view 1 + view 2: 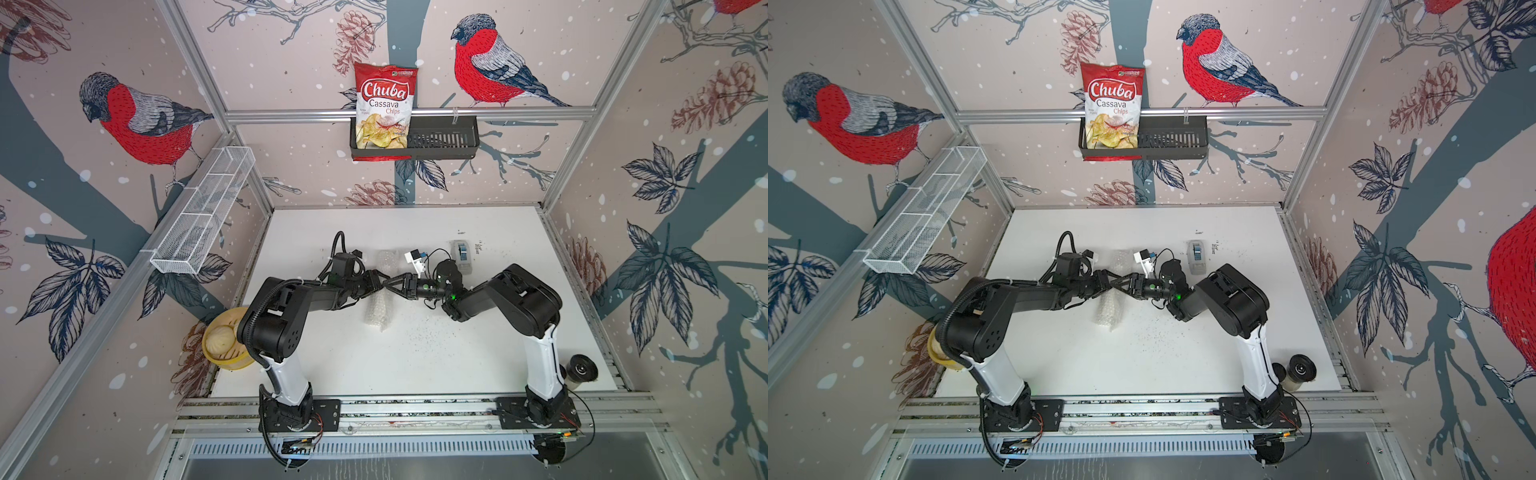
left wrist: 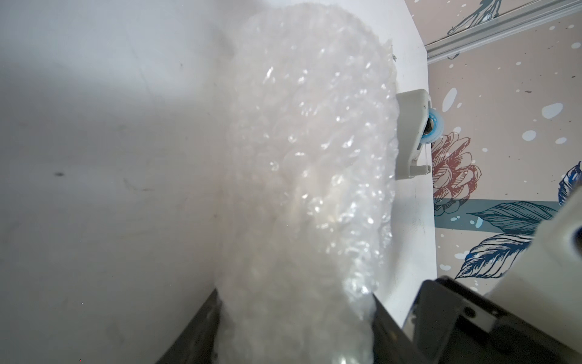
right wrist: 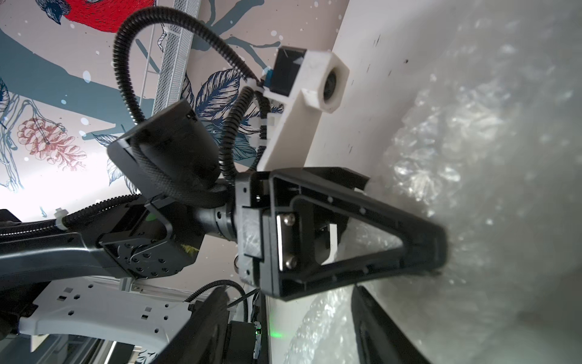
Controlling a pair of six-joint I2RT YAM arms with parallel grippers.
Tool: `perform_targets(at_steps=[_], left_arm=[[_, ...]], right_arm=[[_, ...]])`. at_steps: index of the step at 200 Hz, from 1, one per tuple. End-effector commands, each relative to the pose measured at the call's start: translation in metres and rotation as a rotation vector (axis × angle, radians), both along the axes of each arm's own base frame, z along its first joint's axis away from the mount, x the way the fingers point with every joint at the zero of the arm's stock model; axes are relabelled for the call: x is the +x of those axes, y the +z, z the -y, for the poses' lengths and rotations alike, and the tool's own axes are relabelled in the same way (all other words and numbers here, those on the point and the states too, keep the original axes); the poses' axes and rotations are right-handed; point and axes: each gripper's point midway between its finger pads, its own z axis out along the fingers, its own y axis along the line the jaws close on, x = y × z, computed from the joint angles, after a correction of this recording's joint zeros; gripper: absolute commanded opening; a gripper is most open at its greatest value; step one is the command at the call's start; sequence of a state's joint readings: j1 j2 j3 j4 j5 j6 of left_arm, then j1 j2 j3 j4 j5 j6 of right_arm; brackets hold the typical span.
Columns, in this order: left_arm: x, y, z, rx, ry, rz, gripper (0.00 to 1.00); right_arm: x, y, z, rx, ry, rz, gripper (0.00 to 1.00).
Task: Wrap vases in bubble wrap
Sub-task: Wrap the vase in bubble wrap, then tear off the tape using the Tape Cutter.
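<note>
The wrapping looks well along. In both top views the bubble wrap [image 1: 376, 313] lies as one long, bulky roll in the middle of the frame. It rests on the white table [image 1: 457, 353], running from the upper centre down toward the lower centre. No loose flat sheet is spread out anywhere. I cannot make out a vase inside. The left wrist view shows only a pale, slightly creamy mass under the plastic, so that a vase is in there is my guess.

The two arms meet tip to tip over the waist of the roll. The left claw [image 1: 380, 287] is closed, pinching the bubble wrap. The right claw [image 1: 388, 286] has its jaws apart with wrap lying between them at the bottom of the right wrist view. I cannot tell whether it presses the wrap or stands free of it.

What seems left is to tighten or fold the ends and fix them. A grey tape dispenser [image 1: 461, 255] stands just to the upper right of the roll, and no tape shows on the wrap.

The sheet itself is whitish and translucent, studded with small glinting bubbles. It is crumpled and puffy rather than smooth, wider at the lower end, and squeezed narrow where the claws hold it.
</note>
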State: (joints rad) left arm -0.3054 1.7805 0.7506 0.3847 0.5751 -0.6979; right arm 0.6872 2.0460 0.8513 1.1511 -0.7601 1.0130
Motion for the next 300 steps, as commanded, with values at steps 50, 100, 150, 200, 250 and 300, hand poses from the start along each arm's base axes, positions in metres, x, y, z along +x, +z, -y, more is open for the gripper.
perform_targets(at_steps=[50, 100, 150, 200, 250, 300], left_arm=[[-0.015, -0.023, -0.005, 0.079, -0.027, -0.065, 0.51], [-0.01, -0.019, -0.005, 0.148, -0.032, -0.002, 0.44], [-0.013, -0.022, -0.006, 0.141, -0.038, 0.035, 0.35], [-0.015, -0.032, 0.0, 0.105, -0.079, 0.016, 0.34], [-0.013, -0.025, -0.003, 0.116, -0.069, 0.042, 0.33], [-0.014, -0.023, -0.004, 0.119, -0.068, 0.049, 0.32]], right_arm=[[0.083, -0.012, 0.133, -0.746, -0.6, 0.27, 1.0], [0.137, 0.009, 0.261, -0.787, -0.91, 0.073, 0.99], [0.163, -0.032, 0.276, -0.715, -0.579, -0.087, 0.64], [0.164, -0.027, 0.275, -0.679, -0.493, -0.023, 0.62], [0.159, -0.04, 0.265, -0.681, -0.401, -0.023, 0.59], [0.158, -0.05, 0.261, -0.677, -0.357, -0.024, 0.58]])
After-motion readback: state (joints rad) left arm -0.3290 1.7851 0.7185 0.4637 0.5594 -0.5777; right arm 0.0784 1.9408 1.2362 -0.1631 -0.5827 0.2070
